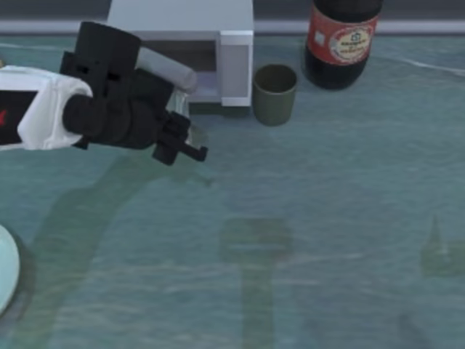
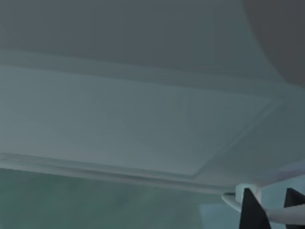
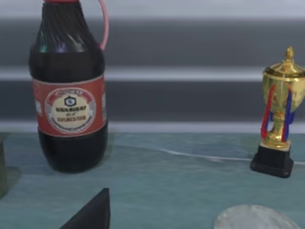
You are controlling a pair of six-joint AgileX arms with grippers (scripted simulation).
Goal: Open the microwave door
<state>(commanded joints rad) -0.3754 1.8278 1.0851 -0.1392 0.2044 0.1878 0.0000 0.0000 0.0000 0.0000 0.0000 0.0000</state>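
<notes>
Left gripper (image 1: 190, 145) sits at about 10 o'clock on the table (image 1: 327, 240), just in front of the microwave (image 1: 185, 43), at the free edge of the microwave door (image 1: 171, 69). In the left wrist view two dark fingertips (image 2: 250, 210) straddle the white handle (image 2: 248, 193), so it looks clenched on the handle, though contact is hard to confirm. Door is swung out from the microwave front, cavity showing behind it; its translucent window fills most of the left wrist view. Microwave is at 11 o'clock, against the back edge. Olive cup (image 1: 275, 93) stands just beside the microwave's right side, at 12 o'clock. Dark bottle (image 1: 341, 40) with red label at 1 o'clock. Right wrist view shows the bottle, a gold trophy (image 3: 276, 129) and one dark finger (image 3: 93, 214) of the right gripper; cannot tell whether it is released or clenched.
</notes>
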